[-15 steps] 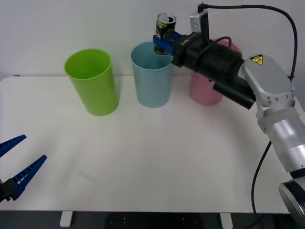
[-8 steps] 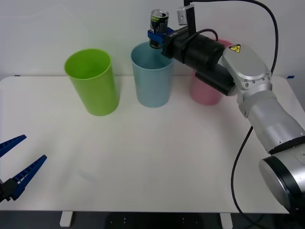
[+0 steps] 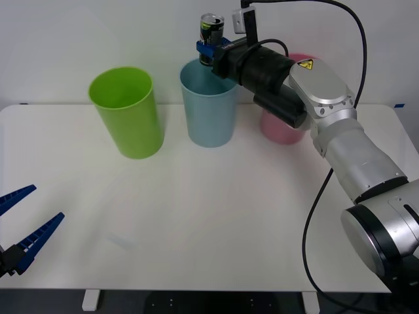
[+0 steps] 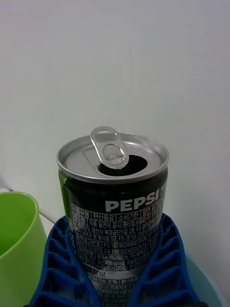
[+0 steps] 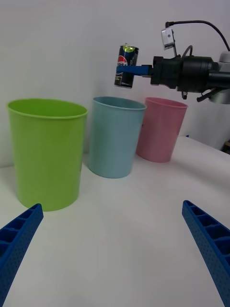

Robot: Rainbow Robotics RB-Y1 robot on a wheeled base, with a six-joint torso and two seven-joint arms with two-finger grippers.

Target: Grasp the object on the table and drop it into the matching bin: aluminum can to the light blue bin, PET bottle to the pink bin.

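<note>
The right gripper (image 3: 208,49) is clamped on the aluminum can (image 3: 211,27) — its blue ribbed fingers (image 4: 64,268) grip the can's lower body, leaving the pull-tab top standing upright above them. The can hangs in the air above the light blue bin (image 3: 209,104), over its rim, with the pink bin (image 3: 283,124) just beside. The left gripper (image 3: 23,230) waits with fingers spread, high over the table (image 3: 216,216) — well apart from the light blue bin.

The can (image 4: 115,192) is shiny metal with a brushed silver top and glossy black printed sides. The light blue bin (image 3: 209,108) looks like smooth plastic, and the surface (image 3: 229,209) is matt white.
</note>
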